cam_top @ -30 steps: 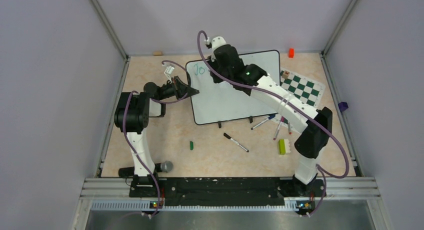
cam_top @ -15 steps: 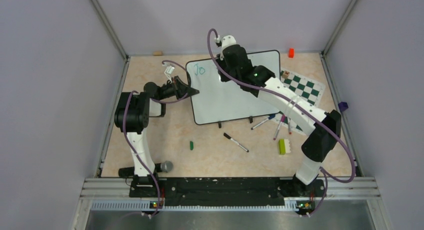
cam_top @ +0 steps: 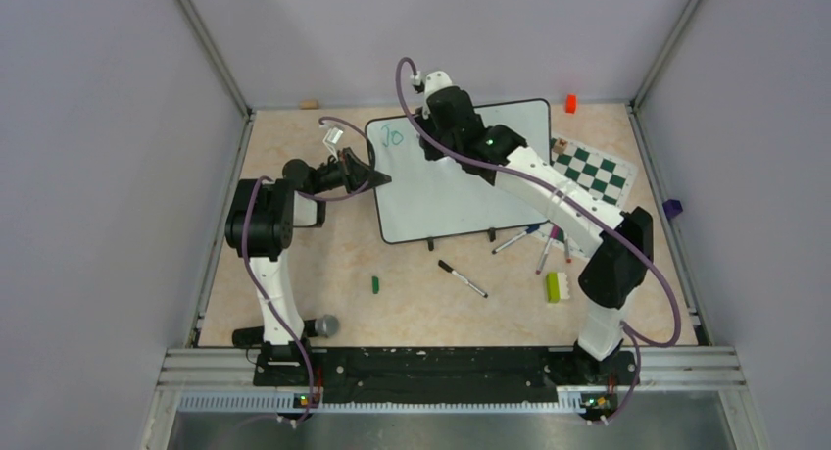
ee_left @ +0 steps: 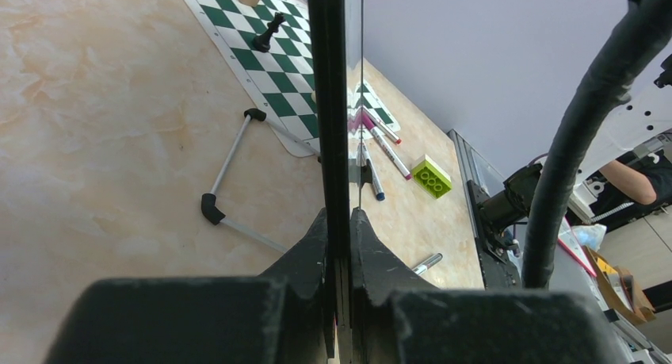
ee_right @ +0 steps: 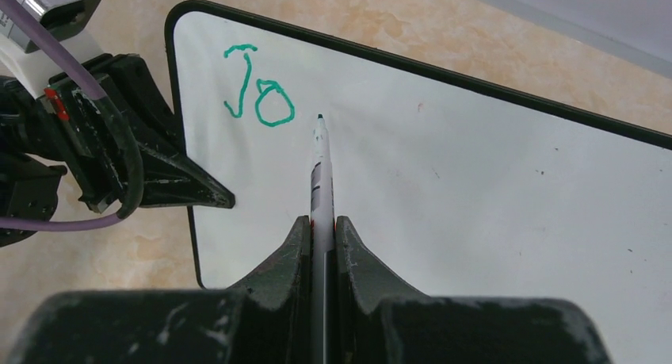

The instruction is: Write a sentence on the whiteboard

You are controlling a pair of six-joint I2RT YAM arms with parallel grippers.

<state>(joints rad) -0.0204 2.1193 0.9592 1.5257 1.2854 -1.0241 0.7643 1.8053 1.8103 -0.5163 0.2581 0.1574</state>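
Fingers of the right gripper point(ee_right: 321, 225) pinch a marker point(ee_right: 320, 162); only its wrist view shows the tip beside the sentence point(ee_right: 257, 90). Reaching sideways, the left gripper point(ee_left: 338, 221) clamps the whiteboard point(ee_left: 333, 102).

Glossy smooth whiteboard point(ee_right: 475, 221), matt marbled tabletop point(cam_top: 412, 313)

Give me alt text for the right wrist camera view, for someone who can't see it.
The black right gripper clamps a white marker, its teal tip beside teal-green handwritten letters "Jo" on a glossy white whiteboard with a thin black frame. At left, the left gripper pinches the board's edge.
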